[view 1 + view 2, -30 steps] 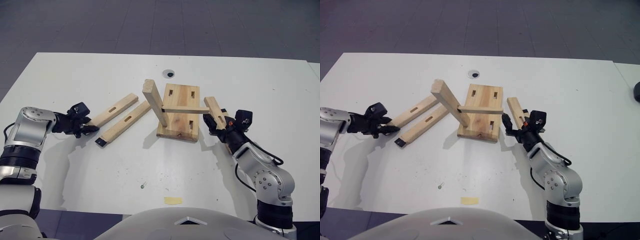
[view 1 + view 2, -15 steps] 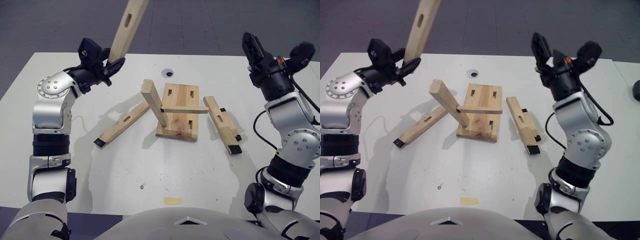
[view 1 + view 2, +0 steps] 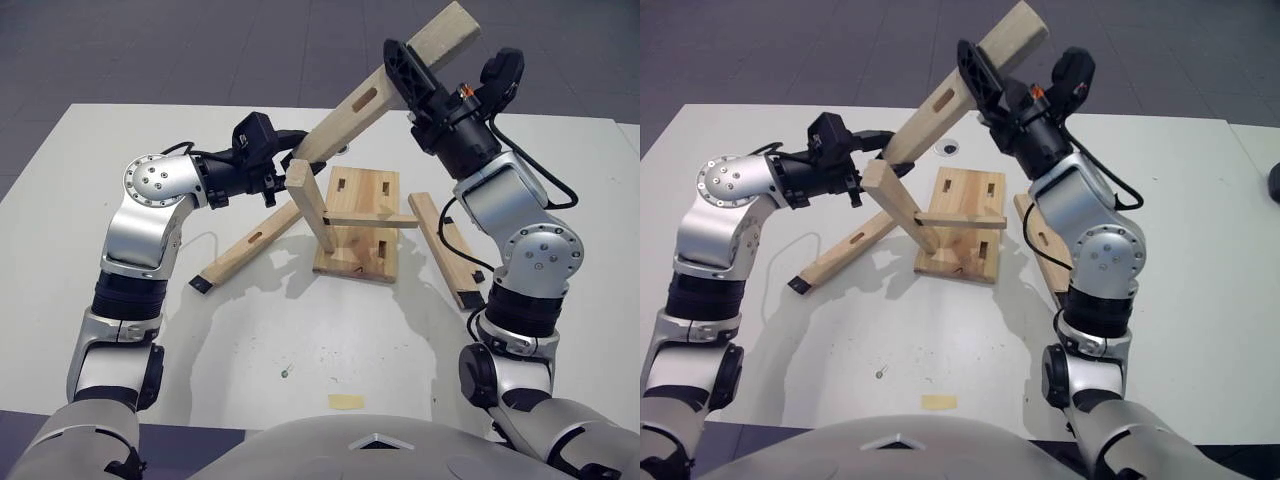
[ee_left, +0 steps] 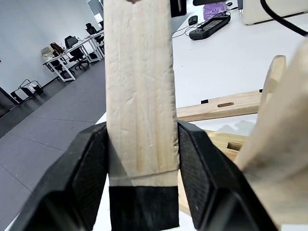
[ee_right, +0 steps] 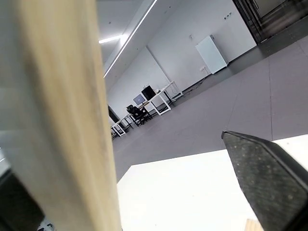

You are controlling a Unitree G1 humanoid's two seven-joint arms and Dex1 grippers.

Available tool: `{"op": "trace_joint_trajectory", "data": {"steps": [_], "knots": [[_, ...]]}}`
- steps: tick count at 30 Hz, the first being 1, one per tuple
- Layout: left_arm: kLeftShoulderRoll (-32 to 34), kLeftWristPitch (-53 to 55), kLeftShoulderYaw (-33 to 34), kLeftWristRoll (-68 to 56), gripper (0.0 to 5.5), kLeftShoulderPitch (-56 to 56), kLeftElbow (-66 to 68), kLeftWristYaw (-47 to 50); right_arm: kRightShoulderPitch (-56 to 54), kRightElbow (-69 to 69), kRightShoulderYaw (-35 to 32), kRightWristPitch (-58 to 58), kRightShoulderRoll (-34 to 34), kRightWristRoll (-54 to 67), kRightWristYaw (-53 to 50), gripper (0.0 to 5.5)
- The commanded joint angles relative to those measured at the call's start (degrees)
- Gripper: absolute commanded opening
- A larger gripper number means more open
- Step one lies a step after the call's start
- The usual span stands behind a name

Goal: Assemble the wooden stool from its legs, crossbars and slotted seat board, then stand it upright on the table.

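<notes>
Two grippers: we see both on one long pale wooden leg with a slot [image 3: 385, 88], which slants above the far edge of the white table [image 3: 120, 140].
Left gripper [image 4: 142, 144]: jaws clamped on the leg's black-capped lower end.
Right gripper [image 3: 420, 80]: jaws spread wide around the leg's upper part, with no visible grip.
Slotted seat board [image 3: 365, 190]: flat at mid-table, with a tilted leg [image 3: 308, 205] and a thin crossbar [image 3: 375, 219] fitted.
Loose legs: a left leg [image 3: 250, 243] and a right leg [image 3: 445, 250] lie flat beside the board.

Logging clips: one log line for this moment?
left gripper: shut on raised leg | right gripper: open around it | board: flat, bearing tilted leg, crossbar | loose legs: either side of board
</notes>
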Motion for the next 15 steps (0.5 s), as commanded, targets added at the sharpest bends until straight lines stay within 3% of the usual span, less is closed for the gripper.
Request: {"op": "trace_joint_trajectory", "data": {"steps": [1, 15], "knots": [[-0.11, 0.33, -0.70, 0.22, 2.04, 0.74, -0.54, -0.05, -0.41, -2.87, -0.50, 0.21, 1.01, 3.05, -0.62, 4.57], [0.67, 0.94, -0.73, -0.08, 2.04, 2.73, -1.11, -0.53, 5.26, -8.02, -1.08, -1.10, 0.84, 7.47, -2.96, 2.52]]}}
